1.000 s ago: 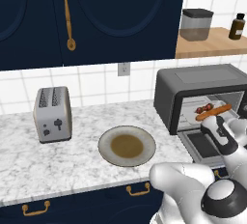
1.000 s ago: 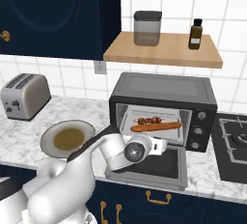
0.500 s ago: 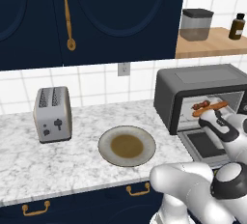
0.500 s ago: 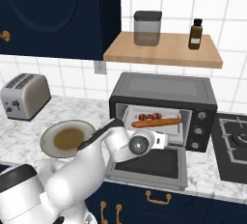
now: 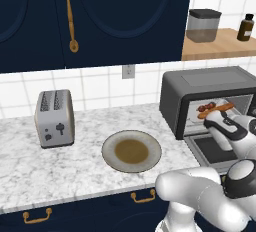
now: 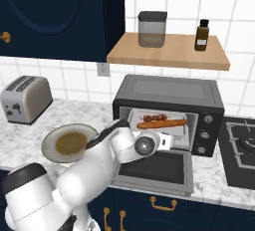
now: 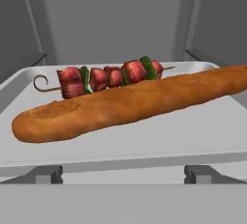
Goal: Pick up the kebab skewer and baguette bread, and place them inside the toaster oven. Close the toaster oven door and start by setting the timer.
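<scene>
Baguette bread (image 7: 130, 105) & kebab skewer (image 7: 108, 77) both in toaster oven (image 6: 169, 110). My tool's (image 6: 167, 142) open, empty. Toaster oven door (image 6: 154, 171) next: stiff, hinged; I'd lift at front edge.

Honestly there's nothing I can read anywhere here, no legible text, brand, number or sign. The toaster oven (image 6: 168, 112) has small knobs (image 6: 206, 120) on its front panel at about 3 o'clock from the window, but they carry no numbers or marks I can make out. The silver toaster (image 5: 54, 118) has a lever and a little dial on its end, no lettering on either. Up on the shelf (image 6: 169, 51), the brown bottle (image 6: 201, 35) has a small label, too small to read, and the dark-lidded canister (image 6: 152, 28) is bare, no label. The wall outlet (image 5: 128, 71) is plain too.
</scene>
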